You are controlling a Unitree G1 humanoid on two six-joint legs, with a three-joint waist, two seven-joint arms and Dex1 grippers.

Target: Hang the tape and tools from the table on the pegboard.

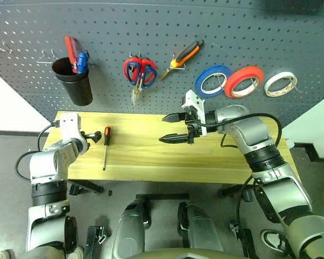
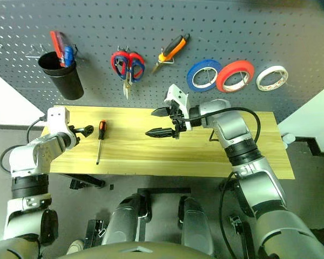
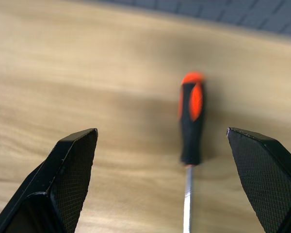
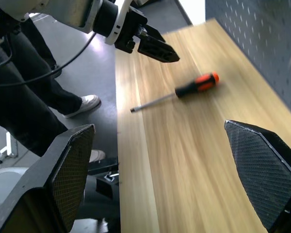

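My left pincer (image 1: 95,136) gapes empty, just left of the slim orange-and-black-handled screwdriver (image 1: 106,144) lying on the light plank tabletop (image 1: 146,156). My right pincer (image 1: 174,128), spread wide, hangs mid-tabletop. Off-white tape ring (image 1: 280,83) on the far grey pegboard (image 1: 232,32).

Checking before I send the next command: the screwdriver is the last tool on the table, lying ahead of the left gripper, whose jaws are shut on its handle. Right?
Not quite. The left gripper is open, its fingers apart on either side of the screwdriver and not touching it, as the left wrist view shows. The rest holds: it is the only tool left on the table.
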